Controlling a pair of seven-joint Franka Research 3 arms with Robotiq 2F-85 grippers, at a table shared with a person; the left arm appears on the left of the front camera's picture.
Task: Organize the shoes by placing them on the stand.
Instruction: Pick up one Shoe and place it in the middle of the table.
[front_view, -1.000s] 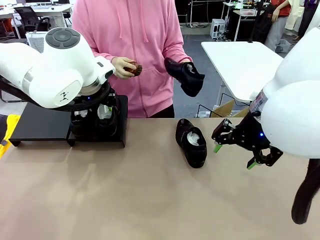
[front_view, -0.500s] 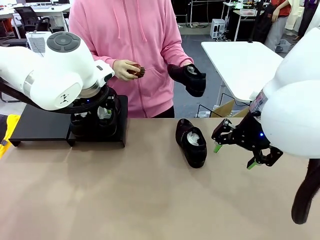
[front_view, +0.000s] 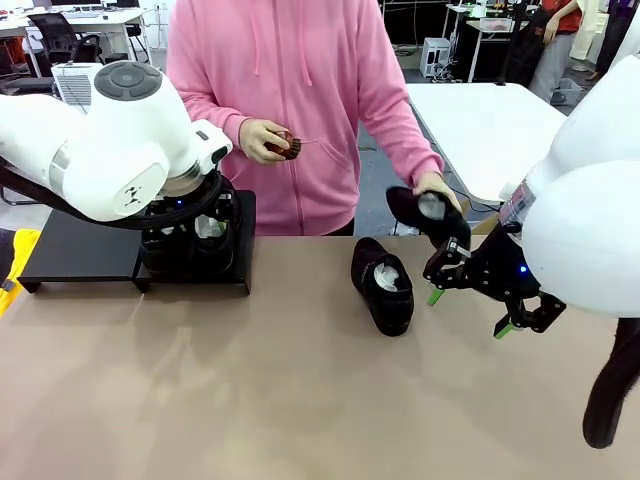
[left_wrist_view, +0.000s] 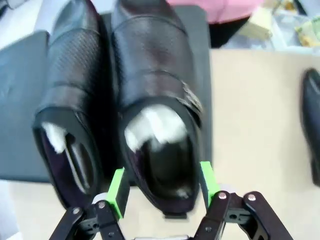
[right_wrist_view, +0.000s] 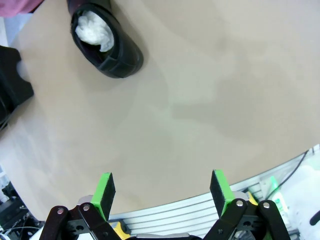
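The stand sat at the far edge of the table, on the robot's left. Two shoes stood side by side on the stand's end panel, the one nearer the table's middle, with their heels at its near edge. The buckled shoe was on the inner side and a second shoe just beside it on the outer side, both stuffed with white paper.

The left gripper hung at the stand's near edge, partly closed. Its green pads pressed against both sides of the buckled shoe's heel, and that shoe rested on the stand.

A loose shoe lay on the table well apart from the stand, out past its end panel. Farther still from the stand, the right gripper hovered over the table with its fingers spread wide and nothing between them.

A person's hand held a fourth shoe in the air beyond the loose shoe, near the right gripper. The person's other hand held a brush above and behind the stand's end panel.
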